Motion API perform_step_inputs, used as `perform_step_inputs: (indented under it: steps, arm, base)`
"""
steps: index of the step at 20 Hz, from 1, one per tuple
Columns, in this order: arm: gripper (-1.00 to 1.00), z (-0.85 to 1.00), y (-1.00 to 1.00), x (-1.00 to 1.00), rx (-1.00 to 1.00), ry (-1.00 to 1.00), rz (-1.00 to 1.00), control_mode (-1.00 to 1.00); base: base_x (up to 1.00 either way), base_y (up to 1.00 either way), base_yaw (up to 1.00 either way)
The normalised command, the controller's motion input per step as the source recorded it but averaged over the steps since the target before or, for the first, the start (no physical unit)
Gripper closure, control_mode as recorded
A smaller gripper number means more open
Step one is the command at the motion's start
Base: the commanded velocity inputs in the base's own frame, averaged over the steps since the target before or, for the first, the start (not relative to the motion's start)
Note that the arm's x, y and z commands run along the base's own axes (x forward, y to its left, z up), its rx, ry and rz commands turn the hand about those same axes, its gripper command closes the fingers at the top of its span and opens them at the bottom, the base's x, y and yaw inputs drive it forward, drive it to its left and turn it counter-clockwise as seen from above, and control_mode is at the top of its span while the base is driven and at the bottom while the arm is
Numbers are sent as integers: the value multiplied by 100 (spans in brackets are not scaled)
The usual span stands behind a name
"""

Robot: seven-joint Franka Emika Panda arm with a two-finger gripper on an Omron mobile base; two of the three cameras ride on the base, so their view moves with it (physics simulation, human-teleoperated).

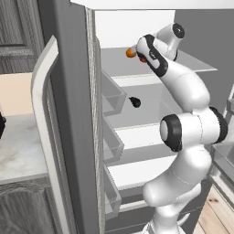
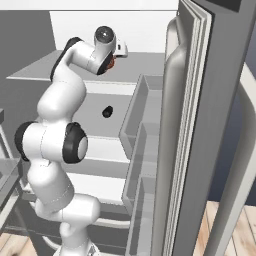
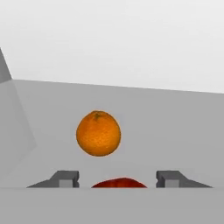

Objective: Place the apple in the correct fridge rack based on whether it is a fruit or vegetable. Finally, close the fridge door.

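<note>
apple [image 3: 118,182] before orange [image 3: 98,133], seemingly on rack [image 3: 175,131]

a rendered home kitchen. an open fridge [image 1: 137,91] stands ahead with pale grey shelves [image 1: 151,68] stacked one above another, and its door [image 2: 210,125] swings wide with narrow bins [image 2: 142,115] along the inside. beside it runs a marbled countertop [image 1: 18,151] over dark wood-grain cabinet fronts [image 1: 23,210]. light wooden floorboards [image 1: 219,210] show below, and an orange fruit [image 3: 98,133] sits on the top shelf.
</note>
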Motion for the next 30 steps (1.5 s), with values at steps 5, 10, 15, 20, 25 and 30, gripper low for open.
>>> perform_step_inputs:
  steps: [5,10,15,20,25,30]
  arm:
    - [-100,-6,3,-20,-5,-20,0,-100]
    - [-100,-1,17,-78,-10,1,0,-100]
    - [-100,0,5,-100,-6,12,-3,-100]
    - [-100,-35,17,-100,-10,1,-4,-100]
    - [-100,-60,3,-100,-7,1,-2,-100]
    - [-100,-70,3,-100,-6,7,0,-100]
  base:
    - [0,0,0]
    - [0,0,0]
    - [0,0,0]
    - [0,0,0]
    - [0,0,0]
    - [0,0,0]
